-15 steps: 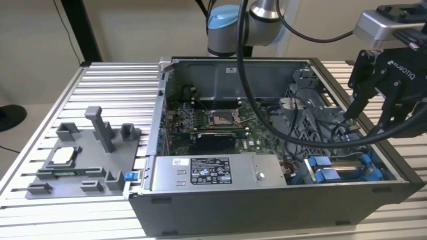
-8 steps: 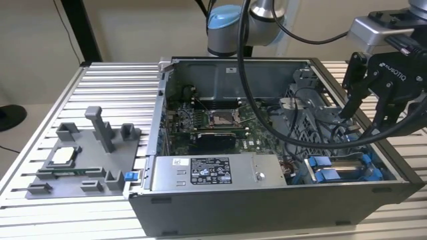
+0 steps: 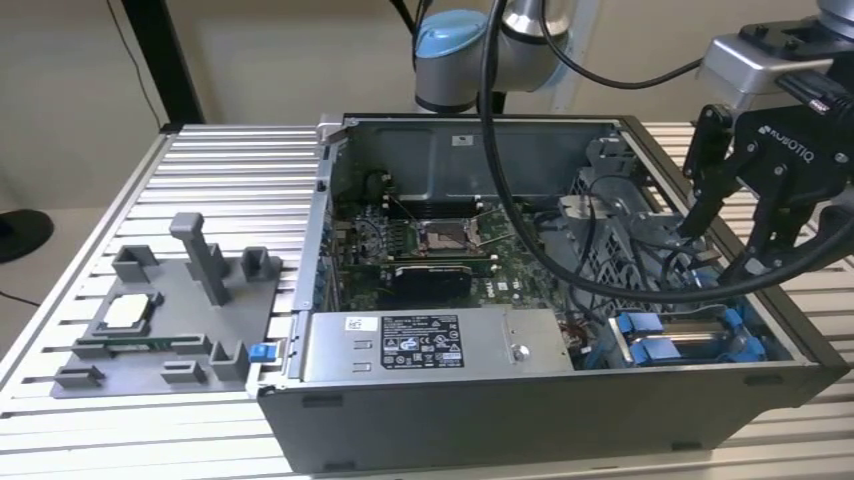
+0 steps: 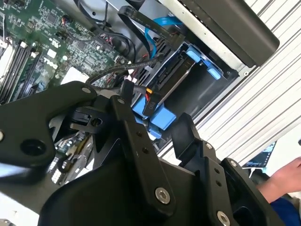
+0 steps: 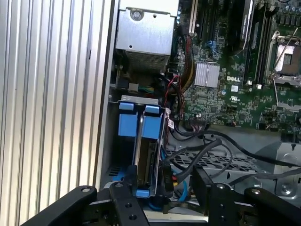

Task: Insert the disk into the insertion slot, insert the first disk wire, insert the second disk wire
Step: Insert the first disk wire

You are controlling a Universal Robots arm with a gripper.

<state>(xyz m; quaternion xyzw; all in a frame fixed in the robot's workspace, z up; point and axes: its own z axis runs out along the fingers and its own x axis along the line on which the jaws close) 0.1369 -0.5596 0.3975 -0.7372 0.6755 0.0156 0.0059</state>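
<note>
gripper [image 3: 721, 250] wide open, holding nothing | disk [image 5: 149, 160] in blue carrier sits in insertion slot [image 5: 136, 99] just below it | white-labelled power supply [image 3: 521, 345] to the exterior view's left

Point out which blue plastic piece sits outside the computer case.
The small blue piece at the grey fixture tray's corner, just outside the computer case. The other blue tabs all sit inside, at the drive bay.

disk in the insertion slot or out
In. In the first wrist view the disk, in its blue carrier, sits inside the metal walls of the insertion slot.
</note>
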